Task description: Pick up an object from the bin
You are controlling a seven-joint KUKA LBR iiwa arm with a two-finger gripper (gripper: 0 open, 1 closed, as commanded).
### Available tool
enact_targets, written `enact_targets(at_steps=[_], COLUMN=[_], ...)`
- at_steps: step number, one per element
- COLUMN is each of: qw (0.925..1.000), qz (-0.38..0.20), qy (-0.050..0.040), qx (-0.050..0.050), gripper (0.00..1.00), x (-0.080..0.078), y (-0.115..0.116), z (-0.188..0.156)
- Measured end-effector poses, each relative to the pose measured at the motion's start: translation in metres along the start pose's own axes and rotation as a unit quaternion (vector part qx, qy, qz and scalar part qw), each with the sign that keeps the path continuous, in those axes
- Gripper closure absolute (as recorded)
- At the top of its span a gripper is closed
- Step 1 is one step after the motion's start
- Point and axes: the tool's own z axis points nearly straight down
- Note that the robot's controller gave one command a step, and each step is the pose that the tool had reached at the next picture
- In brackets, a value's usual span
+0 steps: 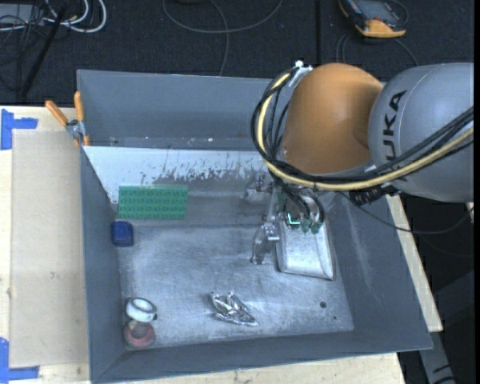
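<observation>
Writing: "UKA" in black capitals on the grey arm; whatever comes ahead of those letters hidden behind the cables.
Arm dress: orange cover at the wrist, ringed by yellow and black cables.
Count: five loose things in the bin, one of each kind, all well apart but the blue block and green plate, which lie close together.
Green studded plate: one, flat, at the foot of the far wall, left side.
Blue block: one, small, just below the plate's left end, near the left wall.
White-and-red round thing: one, in the near-left corner; kind unclear.
Crumpled silvery scrap: one, on the floor near the front wall, about midway.
Pale flat slab: one, rectangular, on the floor right of centre, its far end tucked under the wrist.
End effector: low over the floor, just beside the slab's left edge; touching or apart, cannot tell.
End effector state: released or clenched, cannot tell.
</observation>
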Motion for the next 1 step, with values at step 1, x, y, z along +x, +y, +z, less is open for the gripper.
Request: enact_targets(at_steps=[1], qw=[0.9981], qz=[-0.061], qy=[0.0044], qx=[0.001], gripper=[0.00], x=[0.0493], y=[-0.0232], z=[0.0725])
